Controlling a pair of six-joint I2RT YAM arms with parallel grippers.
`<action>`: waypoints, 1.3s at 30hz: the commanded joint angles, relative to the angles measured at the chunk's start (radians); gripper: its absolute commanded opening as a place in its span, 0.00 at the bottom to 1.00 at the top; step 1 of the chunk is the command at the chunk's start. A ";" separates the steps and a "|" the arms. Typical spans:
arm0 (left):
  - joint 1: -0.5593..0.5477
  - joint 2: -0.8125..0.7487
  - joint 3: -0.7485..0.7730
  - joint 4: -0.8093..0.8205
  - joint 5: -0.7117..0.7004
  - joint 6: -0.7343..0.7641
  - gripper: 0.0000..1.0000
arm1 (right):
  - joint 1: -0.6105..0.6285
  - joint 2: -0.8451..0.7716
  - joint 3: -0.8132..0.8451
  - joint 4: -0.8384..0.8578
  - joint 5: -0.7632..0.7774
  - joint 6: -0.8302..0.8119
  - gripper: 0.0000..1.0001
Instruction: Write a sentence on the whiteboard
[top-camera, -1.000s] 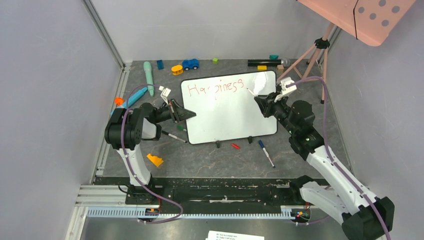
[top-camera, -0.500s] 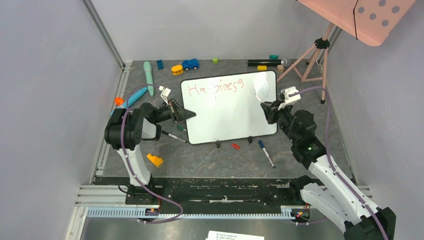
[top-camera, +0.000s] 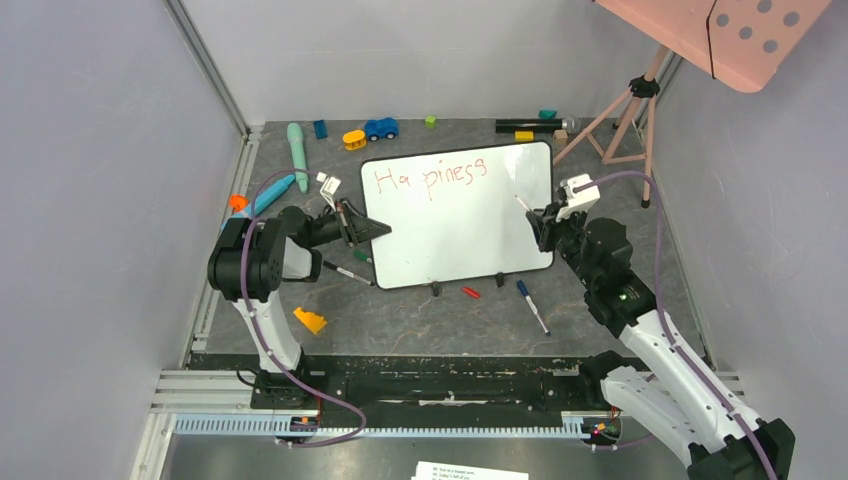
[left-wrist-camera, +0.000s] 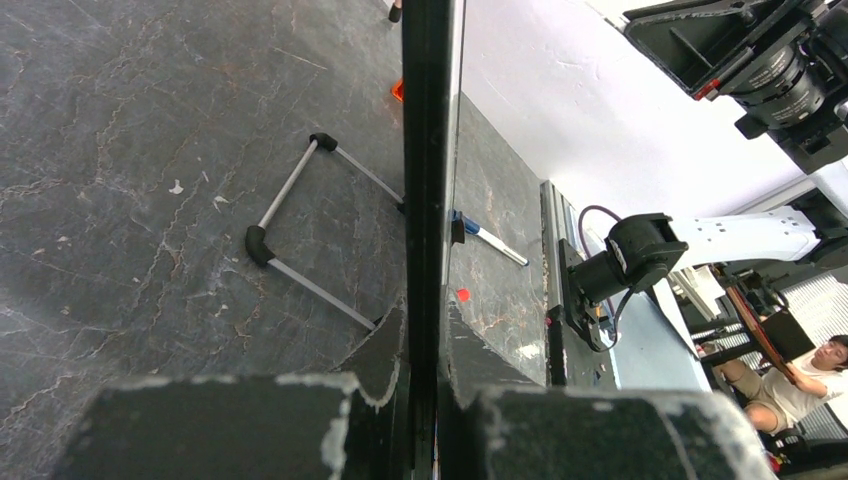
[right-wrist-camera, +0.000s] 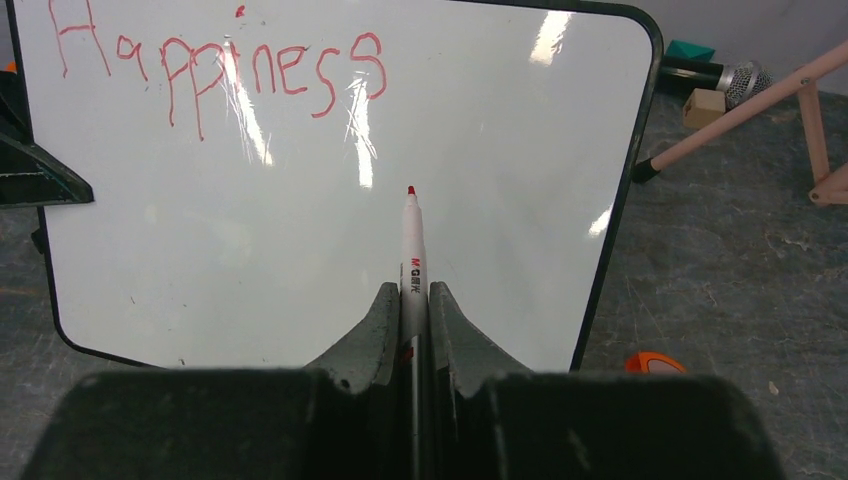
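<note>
Over the whiteboard (top-camera: 455, 215), right side: right gripper (right-wrist-camera: 412, 290) clamps marker (right-wrist-camera: 411, 240); left gripper (left-wrist-camera: 425, 320) clamps its left edge. Hazard: pen pressure could shift whiteboard, skewing sentence (top-camera: 430, 177).

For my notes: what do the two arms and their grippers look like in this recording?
The left arm and right arm match: white links between chunky black joint housings. A purple cable runs along each, and a small white camera block sits at each wrist. The left gripper and right gripper have dark wedge-shaped fingers, scuffed pale along the edges.
</note>
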 joint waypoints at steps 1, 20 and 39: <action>0.022 -0.019 -0.003 0.054 -0.008 0.077 0.02 | -0.004 0.015 0.081 0.000 -0.050 0.010 0.00; 0.016 -0.016 -0.016 0.054 -0.003 0.102 0.02 | 0.015 0.163 0.187 -0.126 -0.108 0.117 0.00; 0.017 -0.049 -0.028 0.054 -0.005 0.110 0.02 | 0.389 0.509 0.410 -0.082 0.039 0.071 0.00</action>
